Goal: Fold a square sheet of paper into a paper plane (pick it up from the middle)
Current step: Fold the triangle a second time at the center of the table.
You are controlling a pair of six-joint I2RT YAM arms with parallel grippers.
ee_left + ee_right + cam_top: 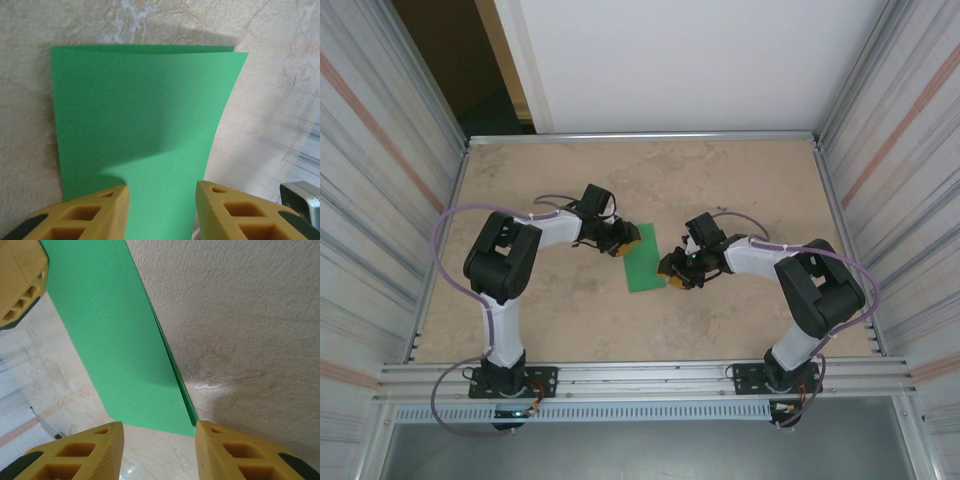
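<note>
- The tan, mottled surface [520, 180] lies bare in a strip between the left side rail [438, 250] and the left arm [505, 265].
- The left pincer [623, 238] sits at the upper left edge of the square sheet of paper [642, 262]. In the left wrist view its yellow fingers [95, 210] are spread apart, and the green sheet [140, 115] runs up between them.
- The sheet lies folded double near the middle of the surface. Its far edge shows two layers slightly offset, and its right edge curves.
- The right pincer [675, 273] is at the sheet's lower right corner. Its fingers [85, 450] are spread, with that corner [150, 405] between them and two layers showing along the long edge.
- Bare surface lies right of the right arm [800, 280] and across the far half up to the back rail.
</note>
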